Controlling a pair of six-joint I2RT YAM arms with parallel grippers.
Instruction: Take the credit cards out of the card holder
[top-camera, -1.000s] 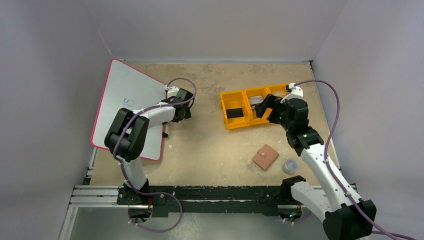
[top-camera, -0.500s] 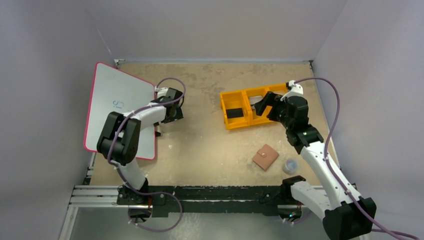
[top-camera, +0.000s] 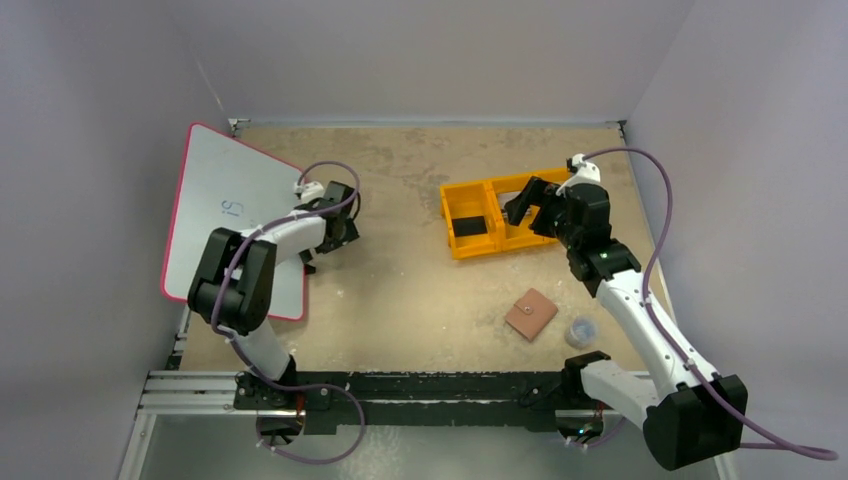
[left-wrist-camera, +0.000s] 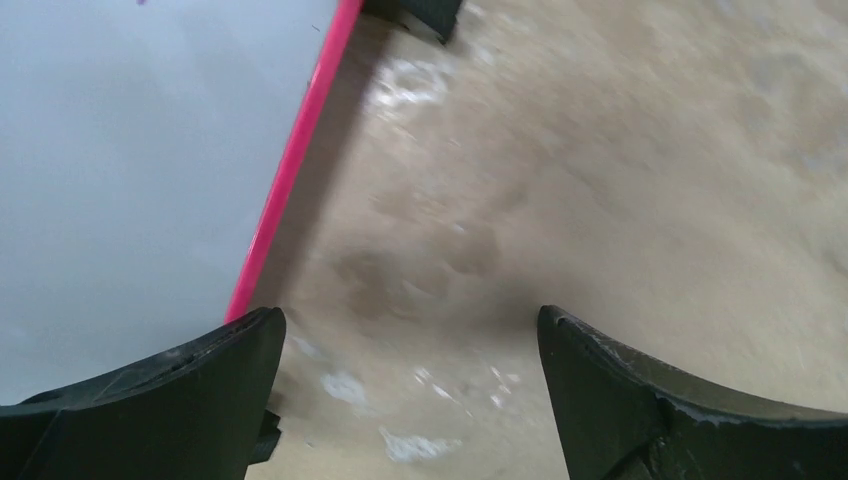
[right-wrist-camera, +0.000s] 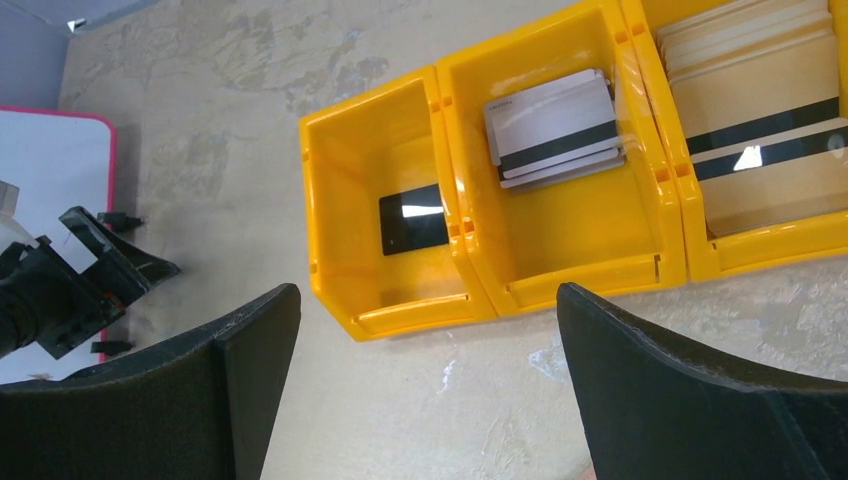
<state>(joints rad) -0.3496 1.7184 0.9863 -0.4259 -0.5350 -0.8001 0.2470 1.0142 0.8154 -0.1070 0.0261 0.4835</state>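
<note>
Evidently the work is begun, but my left gripper (left-wrist-camera: 410, 325) and right gripper (right-wrist-camera: 428, 300) both hang wide and empty, so next I must reach the closed card holder (top-camera: 531, 315) at 5 o'clock on the bench (top-camera: 420, 290).

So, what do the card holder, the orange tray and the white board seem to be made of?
Card holder: probably leather or an imitation; matte tan-brown, no shine.
Tray: moulded plastic, glossy; bright highlights on its rims.
Board: smooth white sheet with pink edging, likely a whiteboard; its core cannot be told.
</note>
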